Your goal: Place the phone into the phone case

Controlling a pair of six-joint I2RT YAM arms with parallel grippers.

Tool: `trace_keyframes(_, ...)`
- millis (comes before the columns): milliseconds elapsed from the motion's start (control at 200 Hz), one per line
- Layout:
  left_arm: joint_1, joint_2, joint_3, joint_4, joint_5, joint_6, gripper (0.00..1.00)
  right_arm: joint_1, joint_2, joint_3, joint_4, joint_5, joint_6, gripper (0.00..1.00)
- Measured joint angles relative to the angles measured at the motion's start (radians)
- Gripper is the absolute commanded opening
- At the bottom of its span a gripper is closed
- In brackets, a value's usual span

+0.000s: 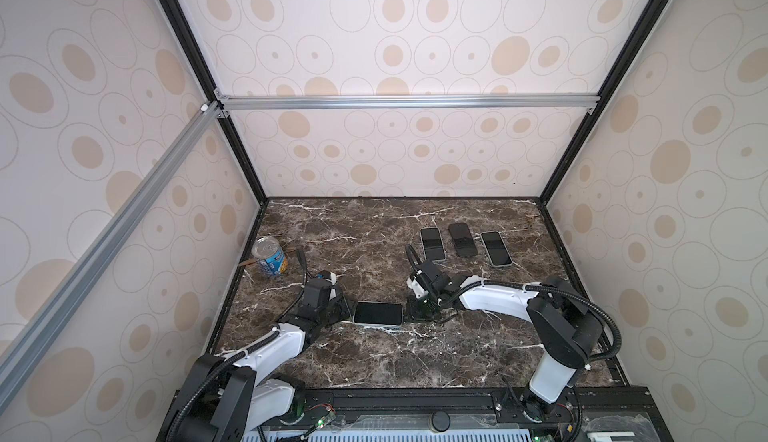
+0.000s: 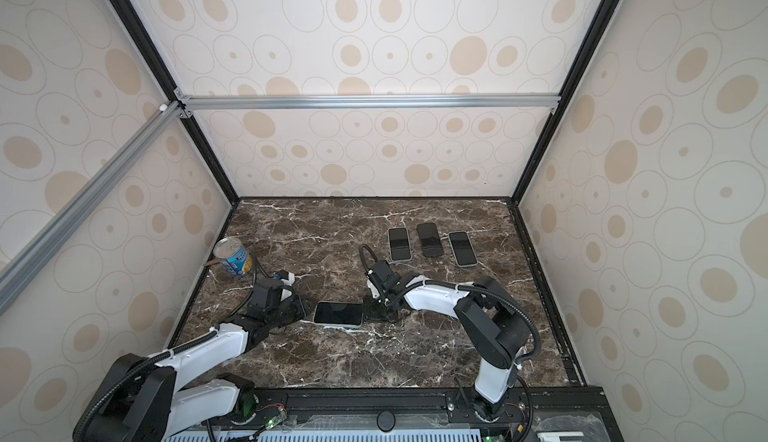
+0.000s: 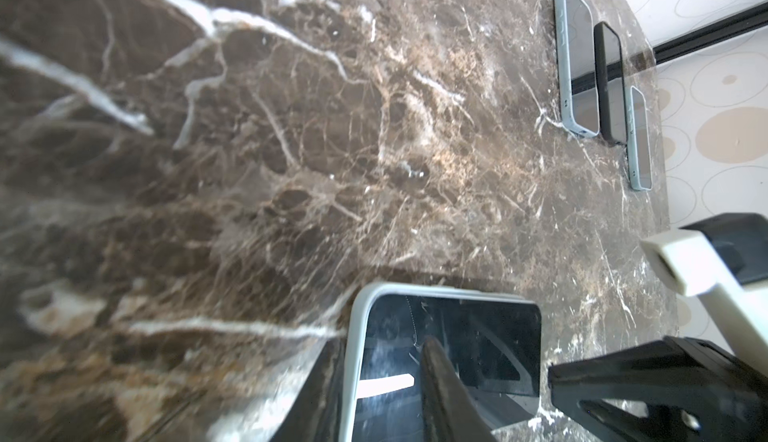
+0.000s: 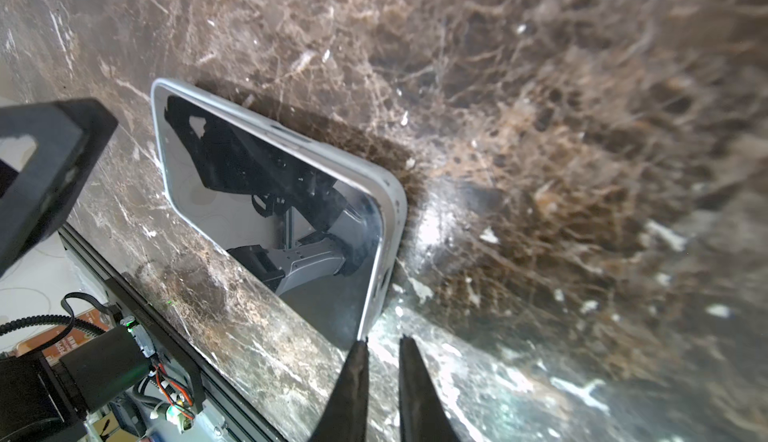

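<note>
The phone [image 1: 378, 313] lies flat, screen up, inside a pale phone case [image 4: 390, 195] in the middle of the marble table, in both top views. My left gripper [image 1: 347, 311] is at its left end. In the left wrist view one of its fingers [image 3: 440, 377] lies over the screen. The other sits outside the case rim [image 3: 356, 336], right up against it. My right gripper [image 1: 409, 311] is at the right end. Its fingertips [image 4: 361, 342] are almost together at the case's corner, with only table between them.
Three other cased phones [image 1: 432, 244], [image 1: 462, 240], [image 1: 495, 248] lie in a row at the back right. A tin can [image 1: 270, 255] stands at the left edge by the wall. Patterned walls close in the table on three sides.
</note>
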Motion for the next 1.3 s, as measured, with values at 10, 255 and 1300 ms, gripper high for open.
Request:
trace_keyframes(10,0.0,0.007,0.002,0.002,0.001,0.0,0.29,0.0,0.0,0.002,-0.002,0.002,-0.001,0.17)
trace_keyframes(255,0.0,0.121,0.008,0.044,0.05,0.01,0.24,0.0,0.001,0.043,-0.019,0.009,-0.017,0.16)
trace_keyframes(1300,0.0,0.063,-0.081,0.113,0.08,0.0,0.18,0.0,0.077,0.074,-0.029,-0.03,-0.029,0.12)
